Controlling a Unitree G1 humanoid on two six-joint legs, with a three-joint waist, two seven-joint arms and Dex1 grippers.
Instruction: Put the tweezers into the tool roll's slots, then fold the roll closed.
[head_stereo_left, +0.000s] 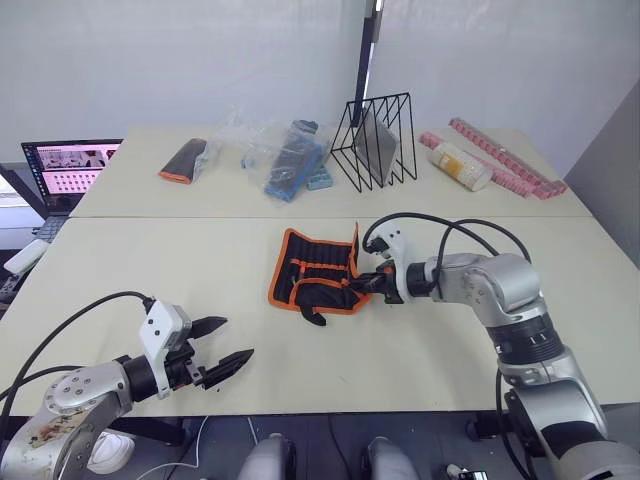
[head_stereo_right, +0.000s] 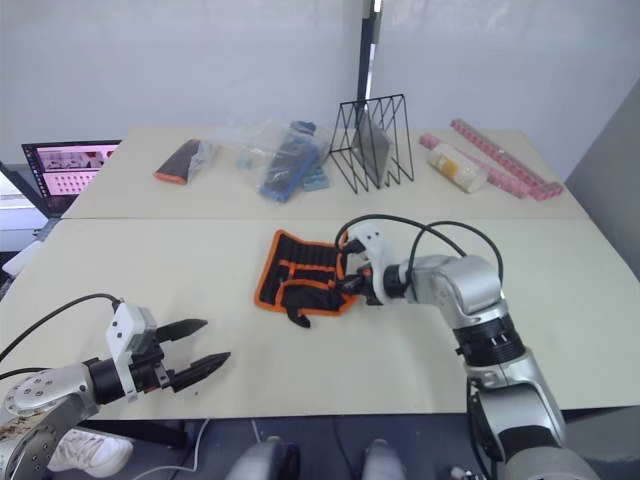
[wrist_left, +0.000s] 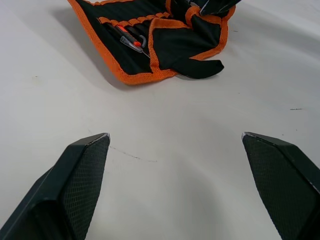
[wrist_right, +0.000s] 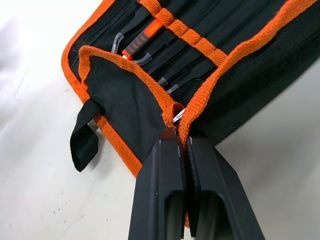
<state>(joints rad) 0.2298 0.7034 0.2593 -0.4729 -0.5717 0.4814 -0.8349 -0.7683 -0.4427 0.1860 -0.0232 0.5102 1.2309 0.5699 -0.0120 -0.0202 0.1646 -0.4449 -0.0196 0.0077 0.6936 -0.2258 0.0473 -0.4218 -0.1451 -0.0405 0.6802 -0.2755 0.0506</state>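
Centre of the head view: tool roll lying open on the pale bench, black fabric, orange trim, its right-hand flap lifted and folded partway over. Right claw reaching in from the right of the frame, pinched tight on the orange edge of that flap — in the right wrist view, two black fingers pressed together with the trim caught between them. Tweezers tucked into the slots under the orange stitched band, slim dark shafts side by side; exact count impossible to tell. Red-handled tool slotted alongside them. Black strap dangling from the folded corner, lying loose on the bench.

Lower left of the head view: left claw hovering just above the bench, spread wide, gripping nothing, well apart from the roll.

Far edge of the bench: black wire rack, plastic bags, small black-and-orange pouch, pink strips. Upper left: laptop, screen lit.
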